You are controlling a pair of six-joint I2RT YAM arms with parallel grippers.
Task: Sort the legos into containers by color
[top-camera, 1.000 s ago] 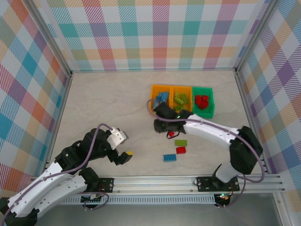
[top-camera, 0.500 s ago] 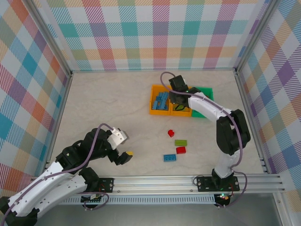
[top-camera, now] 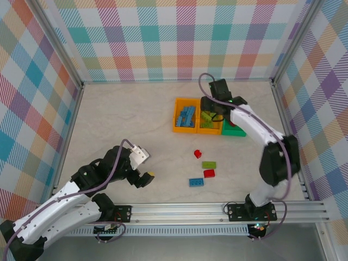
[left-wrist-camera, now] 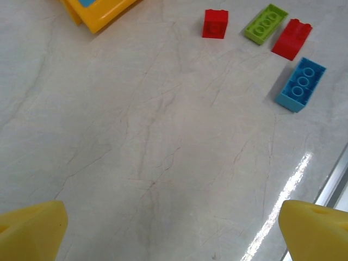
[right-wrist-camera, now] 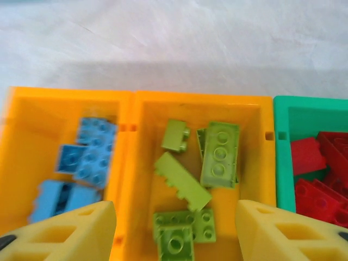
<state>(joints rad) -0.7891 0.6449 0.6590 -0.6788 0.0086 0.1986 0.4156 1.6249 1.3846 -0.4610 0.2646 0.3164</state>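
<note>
Lab test cell: checked backdrop walls (top-camera: pixel 163 38), aluminium frame rails (top-camera: pixel 179 208), marble-look tabletop (top-camera: pixel 125 119)

Our right arm (top-camera: pixel 255 128) stretches far forward, right gripper (right-wrist-camera: pixel 174 220) fingers (right-wrist-camera: pixel 81 231) spread wide; our left arm (top-camera: pixel 70 196) crouches low, left gripper (left-wrist-camera: pixel 174 228) parted even wider.

I find nothing to read here: no letters, numbers, brand marks or signs on the legos (left-wrist-camera: pixel 300 84), the containers (right-wrist-camera: pixel 196 97) or the plaid walls (top-camera: pixel 185 38). The studs are too blurred to show any lettering.

Three bins (top-camera: pixel 185 130), four loose legos (top-camera: pixel 209 165)
</note>
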